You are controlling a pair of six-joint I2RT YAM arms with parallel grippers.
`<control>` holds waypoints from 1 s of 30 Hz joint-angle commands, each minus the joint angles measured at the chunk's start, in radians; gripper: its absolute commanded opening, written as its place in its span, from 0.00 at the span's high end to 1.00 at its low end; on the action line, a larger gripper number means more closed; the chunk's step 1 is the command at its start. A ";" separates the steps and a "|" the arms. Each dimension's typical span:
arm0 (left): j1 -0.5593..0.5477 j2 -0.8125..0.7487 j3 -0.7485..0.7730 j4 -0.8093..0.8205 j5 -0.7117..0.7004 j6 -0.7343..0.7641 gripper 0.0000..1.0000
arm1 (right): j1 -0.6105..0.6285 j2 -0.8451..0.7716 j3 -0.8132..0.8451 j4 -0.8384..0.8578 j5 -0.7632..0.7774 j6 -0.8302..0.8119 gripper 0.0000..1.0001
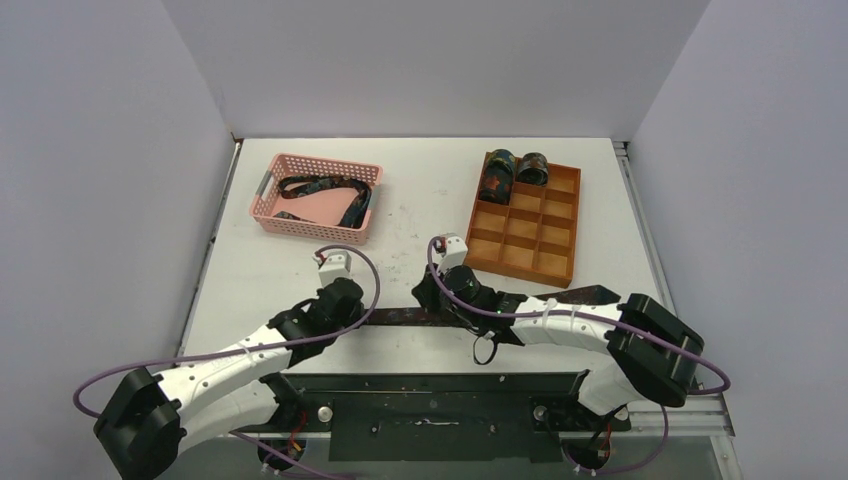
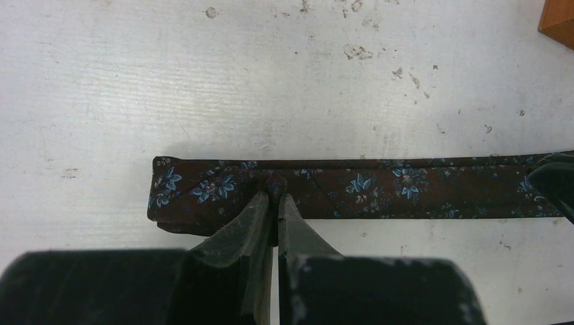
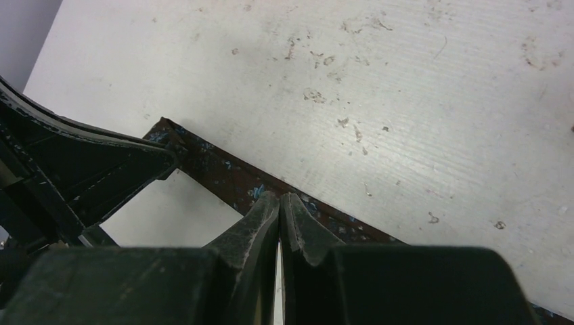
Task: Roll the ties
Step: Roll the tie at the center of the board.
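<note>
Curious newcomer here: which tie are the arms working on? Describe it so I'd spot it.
On the white table, look along the near side. A dark tie lies flat there, stretched left to right, the left gripper and right gripper shut on it. The other ties are heaped in the pink basket or rolled in the wooden tray.

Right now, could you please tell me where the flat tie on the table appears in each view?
Top external: flat tie lies crosswise, low centre.
Left wrist: horizontal band mid-frame.
Right wrist: diagonal strip, left-centre to lower right.
Shared landmark: left end effector pinching it.
</note>
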 commanded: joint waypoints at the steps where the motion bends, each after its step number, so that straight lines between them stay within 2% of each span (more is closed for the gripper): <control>1: -0.032 0.011 0.043 0.034 -0.052 0.004 1.00 | -0.006 -0.035 -0.016 -0.013 0.052 -0.024 0.95; 19: -0.067 0.187 0.052 0.112 -0.066 0.027 0.99 | -0.005 -0.021 -0.012 -0.024 0.051 -0.018 0.95; 23: -0.071 0.184 0.046 0.115 -0.063 0.021 0.85 | -0.005 -0.015 -0.008 -0.024 0.051 -0.020 0.95; 26: -0.072 0.172 0.040 0.112 -0.058 0.013 0.69 | -0.005 -0.009 -0.001 -0.025 0.050 -0.019 0.95; 30: -0.072 0.132 0.040 0.097 -0.042 0.003 0.62 | -0.006 -0.005 0.009 -0.030 0.045 -0.021 0.95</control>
